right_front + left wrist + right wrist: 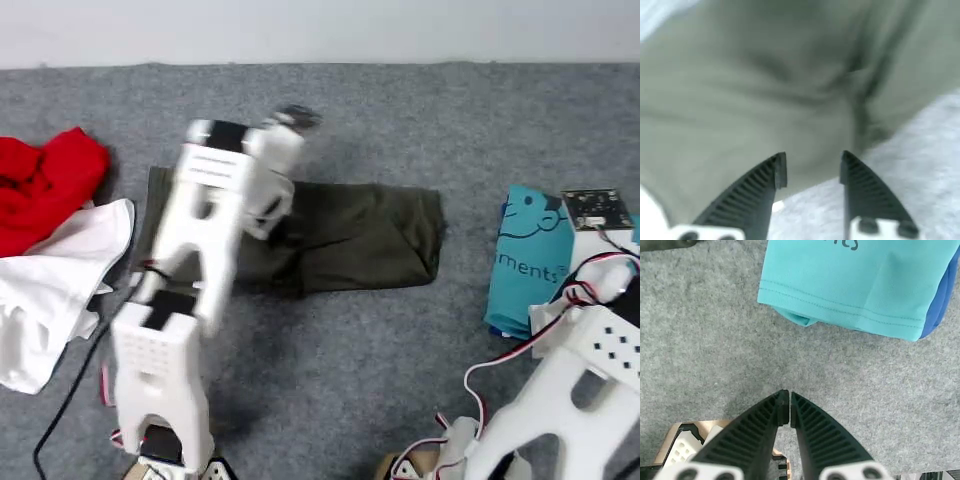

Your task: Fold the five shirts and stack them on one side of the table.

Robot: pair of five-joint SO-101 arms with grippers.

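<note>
Left wrist view: my left fingers (775, 175) are spread apart over the olive shirt (765, 75) lying mid-bench; right wrist view: my right fingers (782, 407) are pressed together over the grey bench (700, 365), near the folded teal shirt (855, 280).

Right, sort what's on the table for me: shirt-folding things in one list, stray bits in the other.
For the job: olive shirt, red shirt, white shirt, teal shirt, blue shirt at its edge, left claw open over the olive one.
Lying about: tan board near the arm bases.
</note>
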